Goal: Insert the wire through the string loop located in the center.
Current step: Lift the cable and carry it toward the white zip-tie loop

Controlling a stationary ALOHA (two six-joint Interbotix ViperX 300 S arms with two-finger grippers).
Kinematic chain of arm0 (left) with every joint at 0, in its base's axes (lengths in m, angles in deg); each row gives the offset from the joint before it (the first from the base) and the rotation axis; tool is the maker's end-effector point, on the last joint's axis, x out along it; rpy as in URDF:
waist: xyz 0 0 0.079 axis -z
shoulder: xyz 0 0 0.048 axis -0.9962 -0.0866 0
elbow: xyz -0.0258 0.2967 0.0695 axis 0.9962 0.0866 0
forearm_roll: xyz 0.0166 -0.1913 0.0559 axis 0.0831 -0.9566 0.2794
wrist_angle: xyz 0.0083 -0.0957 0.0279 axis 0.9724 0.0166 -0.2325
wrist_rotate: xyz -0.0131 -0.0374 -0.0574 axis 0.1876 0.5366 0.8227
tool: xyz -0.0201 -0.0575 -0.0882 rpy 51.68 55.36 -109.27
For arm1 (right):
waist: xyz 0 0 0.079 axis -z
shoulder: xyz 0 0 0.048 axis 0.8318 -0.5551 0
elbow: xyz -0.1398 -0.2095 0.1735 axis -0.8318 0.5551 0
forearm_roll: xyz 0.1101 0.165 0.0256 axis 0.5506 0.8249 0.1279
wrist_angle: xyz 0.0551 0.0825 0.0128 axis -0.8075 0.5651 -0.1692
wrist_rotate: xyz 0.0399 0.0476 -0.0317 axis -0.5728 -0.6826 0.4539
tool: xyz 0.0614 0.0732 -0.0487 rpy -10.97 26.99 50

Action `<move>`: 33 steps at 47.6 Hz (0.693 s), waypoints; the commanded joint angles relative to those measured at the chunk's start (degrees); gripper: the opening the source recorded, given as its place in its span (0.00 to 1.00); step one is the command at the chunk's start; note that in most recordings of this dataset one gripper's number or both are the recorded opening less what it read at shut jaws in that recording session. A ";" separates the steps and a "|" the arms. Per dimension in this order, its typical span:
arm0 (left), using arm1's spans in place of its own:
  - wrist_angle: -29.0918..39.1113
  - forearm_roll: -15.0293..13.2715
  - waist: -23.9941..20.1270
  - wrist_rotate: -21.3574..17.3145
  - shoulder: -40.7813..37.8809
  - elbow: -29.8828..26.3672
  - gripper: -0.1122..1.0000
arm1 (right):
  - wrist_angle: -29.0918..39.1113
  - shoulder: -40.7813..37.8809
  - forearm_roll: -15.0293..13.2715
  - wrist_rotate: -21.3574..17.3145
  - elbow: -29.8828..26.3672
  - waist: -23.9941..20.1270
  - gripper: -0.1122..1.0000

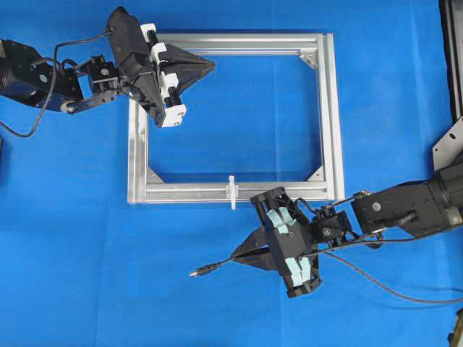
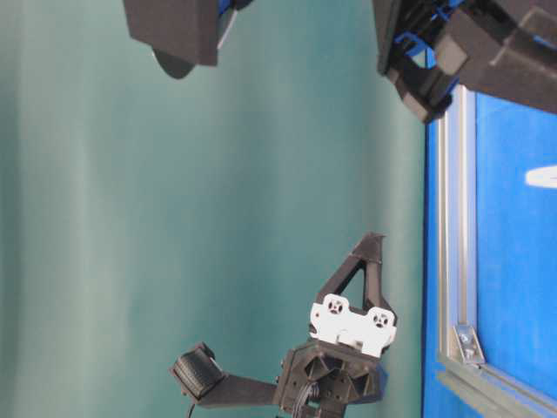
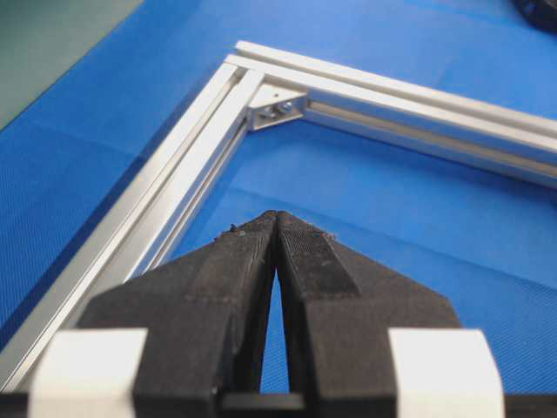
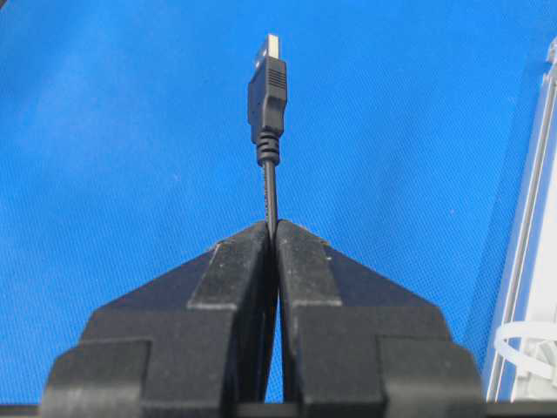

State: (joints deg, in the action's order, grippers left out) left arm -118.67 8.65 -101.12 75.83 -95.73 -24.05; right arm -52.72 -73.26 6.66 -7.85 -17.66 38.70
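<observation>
Right fingers clenched on thin black wire, slim metallic plug tip, left fingers clenched empty

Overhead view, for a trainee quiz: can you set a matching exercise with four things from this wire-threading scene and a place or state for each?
Things:
1. thin black wire with slim metallic plug tip
2. small white upright string loop
3. left gripper
4. square silver aluminium frame

Places or states:
A. crosses the frame's near bar
B. jaws shut on nothing, over the frame's far-left corner
C. lies flat on the blue cloth
D. pinched in the right gripper, plug pointing away from the jaws

Pairs: 1-D, 2-A, 3-B, 4-C
</observation>
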 commanded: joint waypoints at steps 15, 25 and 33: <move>-0.26 0.18 0.00 0.00 1.58 -0.70 0.10 | -0.53 1.58 -0.09 0.00 -0.79 -0.09 0.08; -0.35 0.18 0.00 0.00 1.58 -0.70 0.10 | -0.62 2.02 -0.09 0.00 0.00 -0.09 0.08; -0.35 0.18 0.00 0.00 1.58 -0.62 0.10 | -1.49 3.87 0.18 -0.09 3.16 -0.09 0.08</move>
State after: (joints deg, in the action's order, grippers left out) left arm -118.67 8.65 -101.12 75.83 -95.73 -24.05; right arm -53.07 -71.86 6.66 -7.85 -15.29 38.70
